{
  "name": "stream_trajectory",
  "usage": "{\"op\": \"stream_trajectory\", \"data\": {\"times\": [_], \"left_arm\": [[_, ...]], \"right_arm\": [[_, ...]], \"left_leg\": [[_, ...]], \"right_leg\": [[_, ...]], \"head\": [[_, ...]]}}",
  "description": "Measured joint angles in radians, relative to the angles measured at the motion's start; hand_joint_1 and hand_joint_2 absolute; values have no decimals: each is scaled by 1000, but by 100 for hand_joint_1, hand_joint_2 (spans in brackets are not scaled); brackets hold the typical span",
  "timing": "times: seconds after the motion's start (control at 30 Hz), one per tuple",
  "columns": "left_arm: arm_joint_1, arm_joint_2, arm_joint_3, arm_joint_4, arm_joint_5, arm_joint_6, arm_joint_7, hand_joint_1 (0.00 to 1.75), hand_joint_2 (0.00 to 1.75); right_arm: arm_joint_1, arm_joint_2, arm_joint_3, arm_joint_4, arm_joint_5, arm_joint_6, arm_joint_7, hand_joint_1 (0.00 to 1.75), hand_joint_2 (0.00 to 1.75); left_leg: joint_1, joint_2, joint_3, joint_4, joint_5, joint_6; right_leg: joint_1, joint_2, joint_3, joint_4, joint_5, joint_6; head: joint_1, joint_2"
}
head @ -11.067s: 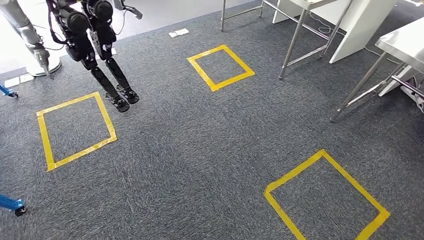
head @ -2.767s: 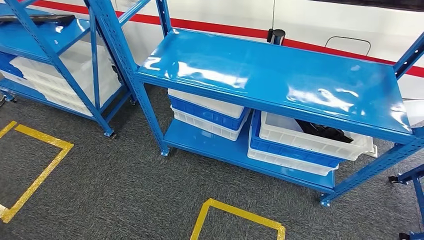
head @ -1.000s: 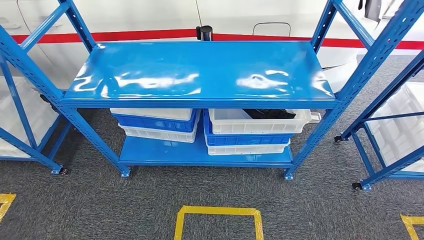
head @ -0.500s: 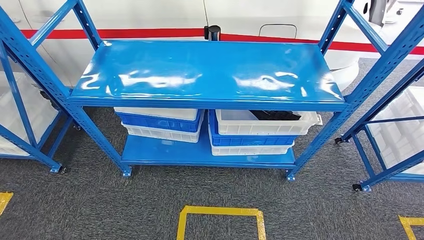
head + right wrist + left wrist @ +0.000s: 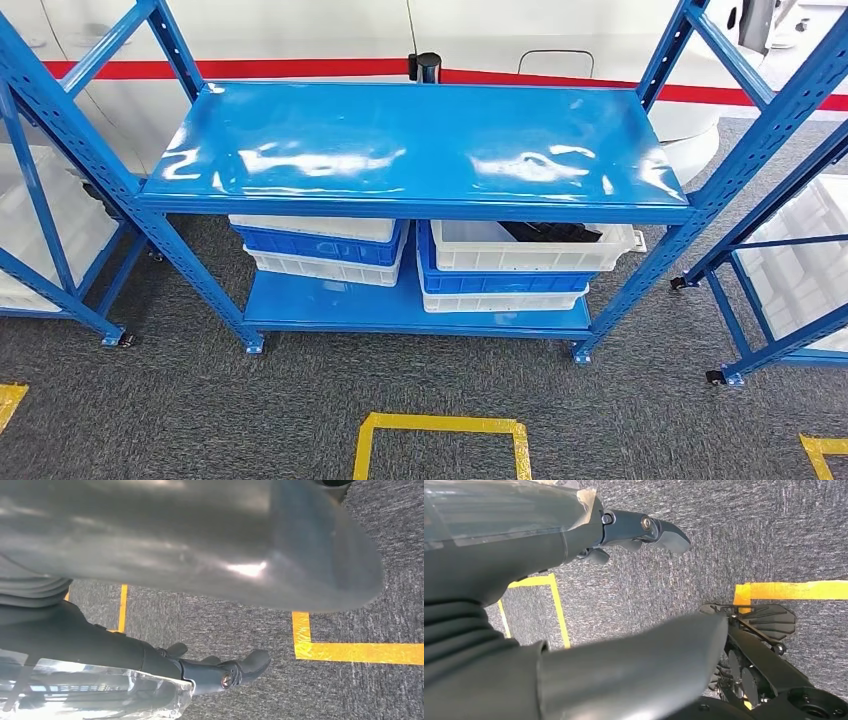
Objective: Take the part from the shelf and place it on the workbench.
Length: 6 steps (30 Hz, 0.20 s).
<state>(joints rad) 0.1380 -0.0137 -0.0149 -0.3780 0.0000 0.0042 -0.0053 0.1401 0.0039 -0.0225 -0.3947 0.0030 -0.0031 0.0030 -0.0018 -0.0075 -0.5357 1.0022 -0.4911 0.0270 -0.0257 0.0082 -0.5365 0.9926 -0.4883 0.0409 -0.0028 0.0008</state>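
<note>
The dark part (image 5: pixel 552 231) is lying lengthwise in the right-hand white bin (image 5: pixel 530 247), nearer the right hand (image 5: pixel 220 672), both hands hanging empty, fingers apart.

A: From where does the head view look?

B: From high up, forward and down, square onto the blue shelf (image 5: pixel 415 150), with the grey carpet (image 5: pixel 200 410) and a yellow tape square (image 5: pixel 440 425) nearest.

A: And the wrist views?

B: Each sits close behind its own robot hand, the left robot hand (image 5: pixel 574 645) and the right robot hand (image 5: pixel 165 555), aimed down at the floor. Both catch carpet and yellow tape, which the head view shares.
</note>
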Motion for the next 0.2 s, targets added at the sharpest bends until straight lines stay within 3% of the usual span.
{"op": "stream_trajectory", "data": {"times": [0.2], "left_arm": [[0,0,0,-2,0,0,0,0,0]], "right_arm": [[1,-1,2,0,0,1,0,0,0]], "left_leg": [[1,0,0,0,0,0]], "right_leg": [[0,0,0,0,0,0]], "head": [[0,0]]}}
